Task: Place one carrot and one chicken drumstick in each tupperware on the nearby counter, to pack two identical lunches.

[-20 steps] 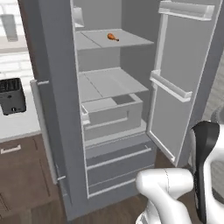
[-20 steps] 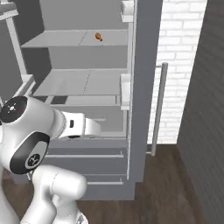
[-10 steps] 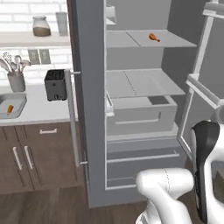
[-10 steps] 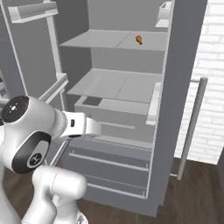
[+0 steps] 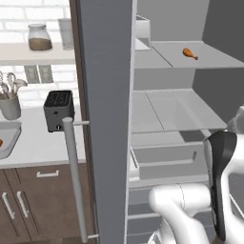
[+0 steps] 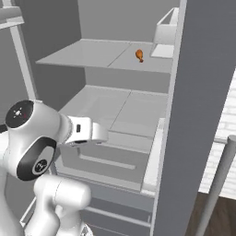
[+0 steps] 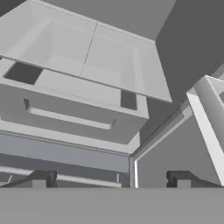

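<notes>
Open refrigerator (image 5: 181, 114) with one chicken drumstick (image 5: 189, 53) lying on its upper shelf (image 6: 97, 53). The jaws (image 7: 111, 178) stand wide and empty before the drawers (image 7: 74, 116). Left of the fridge, a tupperware (image 5: 7, 140) sits on the surface (image 5: 43, 147) near a toaster (image 5: 58, 109).

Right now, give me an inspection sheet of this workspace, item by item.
Surface: pale counter left of the open fridge.
Job's things: one chicken drumstick on the fridge's upper shelf; grey tupperware at the counter's left edge, something orange in it, too cut off to name.
Clutter: black toaster, utensil cup, jar on the wall shelf.
Grippers: gripper open, empty, facing the fridge drawers.
Cables: nothing seen.
Surroundings: white brick wall, dark wood cabinets.
</notes>
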You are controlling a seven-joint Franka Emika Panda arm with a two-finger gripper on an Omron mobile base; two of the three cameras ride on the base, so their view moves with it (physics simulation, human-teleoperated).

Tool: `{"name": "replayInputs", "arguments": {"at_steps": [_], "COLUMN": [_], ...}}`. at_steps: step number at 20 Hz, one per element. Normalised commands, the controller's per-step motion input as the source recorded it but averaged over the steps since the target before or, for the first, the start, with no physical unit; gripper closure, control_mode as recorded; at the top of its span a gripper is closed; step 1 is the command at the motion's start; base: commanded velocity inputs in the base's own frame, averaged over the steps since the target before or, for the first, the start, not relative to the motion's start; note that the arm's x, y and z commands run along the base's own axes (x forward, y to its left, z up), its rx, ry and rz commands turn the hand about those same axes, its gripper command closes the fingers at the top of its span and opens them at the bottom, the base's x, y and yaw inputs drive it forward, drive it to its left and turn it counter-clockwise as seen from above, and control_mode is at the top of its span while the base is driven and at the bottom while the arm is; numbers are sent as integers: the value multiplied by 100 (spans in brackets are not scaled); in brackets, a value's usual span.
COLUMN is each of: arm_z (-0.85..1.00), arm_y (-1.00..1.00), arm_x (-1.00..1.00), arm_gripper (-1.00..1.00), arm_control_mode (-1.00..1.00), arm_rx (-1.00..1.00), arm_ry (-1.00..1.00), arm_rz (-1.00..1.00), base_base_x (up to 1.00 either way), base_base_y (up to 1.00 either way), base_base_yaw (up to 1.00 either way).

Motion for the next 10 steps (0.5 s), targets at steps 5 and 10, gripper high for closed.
{"name": "replayInputs", "arguments": {"at_steps": [5, 10], "arm_z": [0, 59], "arm_y": [0, 2], "arm_x": [0, 14], "arm_gripper": [-100, -100], "arm_control_mode": [100, -100], "arm_rx": [0, 5], "arm_ry": [0, -3], "arm_rz": [0, -1], "base_base_x": [98, 13], "base_base_y": [-17, -1], "base_base_yaw": [0, 0]}}
